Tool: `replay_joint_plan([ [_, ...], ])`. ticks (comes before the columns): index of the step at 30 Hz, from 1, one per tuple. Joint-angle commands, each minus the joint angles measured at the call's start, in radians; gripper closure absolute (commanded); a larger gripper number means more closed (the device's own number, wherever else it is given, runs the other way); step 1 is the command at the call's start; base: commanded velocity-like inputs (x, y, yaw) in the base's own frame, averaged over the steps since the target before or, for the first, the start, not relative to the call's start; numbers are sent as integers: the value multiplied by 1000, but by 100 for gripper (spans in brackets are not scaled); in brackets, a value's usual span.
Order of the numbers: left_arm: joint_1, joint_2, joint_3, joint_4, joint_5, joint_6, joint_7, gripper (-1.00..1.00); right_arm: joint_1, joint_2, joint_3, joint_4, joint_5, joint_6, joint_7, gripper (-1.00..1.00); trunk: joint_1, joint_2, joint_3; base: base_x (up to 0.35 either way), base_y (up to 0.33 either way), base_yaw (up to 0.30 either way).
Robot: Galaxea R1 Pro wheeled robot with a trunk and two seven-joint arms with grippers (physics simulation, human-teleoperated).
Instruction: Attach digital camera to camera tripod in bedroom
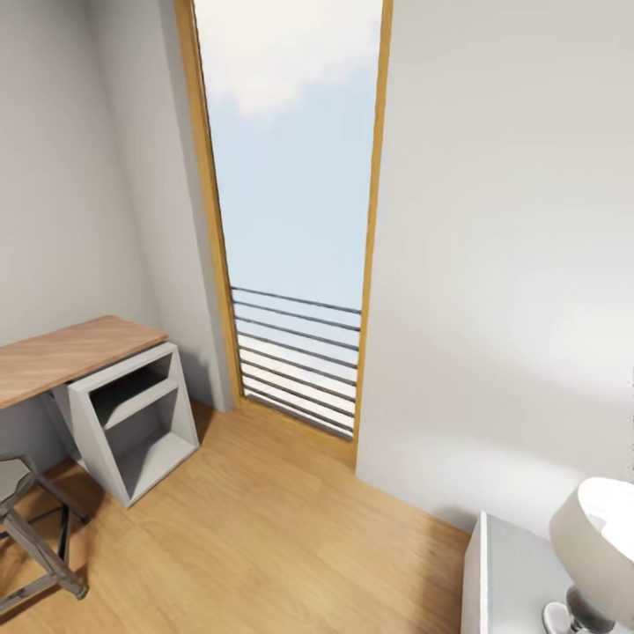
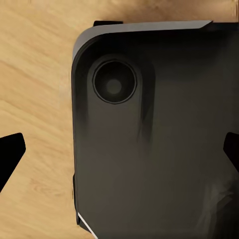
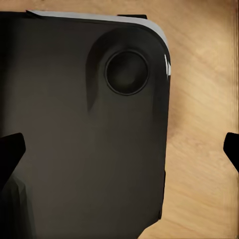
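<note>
The robot is travelling through the bedroom, and its head camera is looking down at a corner of the room. A tall wood-framed window (image 1: 295,220) with grey horizontal bars across its lower part is standing ahead. A wood-topped desk (image 1: 62,357) with a grey open shelf unit (image 1: 136,423) is sitting off to the left, with part of a stool (image 1: 31,537) below it. A white cabinet (image 1: 511,572) carrying a lamp (image 1: 599,537) is showing at the lower right.

From here I cannot judge which way the digital camera or the camera tripod is lying from either pincer, how the tripod's long axis is running, or which arm is nearer. That relation is waiting on the base turning or driving on.

The left gripper (image 2: 119,149) is hanging over the robot's dark base (image 2: 159,139), with the light wood floor (image 2: 35,74) beyond. Its two black fingertips (image 2: 12,152) are peeking in at opposite edges, so the jaws are standing wide apart with nothing between them. The right gripper (image 3: 119,149) is doing the same above the dark body, its tips equally far apart and, as far as this close view allows, touching nothing.
</note>
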Motion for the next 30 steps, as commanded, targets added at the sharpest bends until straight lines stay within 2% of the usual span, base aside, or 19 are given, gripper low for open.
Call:
replay_joint_plan([
  [1,0,0,1,-1,1,-1,1,-100,0,0,1,0,0,-3,-1,-100,0,0,-1,87,-223,0],
  [19,0,0,0,-1,1,-1,1,-100,0,-1,1,0,0,-3,-1,-100,0,0,-1,88,-221,0],
  [30,0,0,1,-1,1,-1,0,-100,0,-2,1,0,0,-3,-1,-100,0,0,-1,62,-110,0],
])
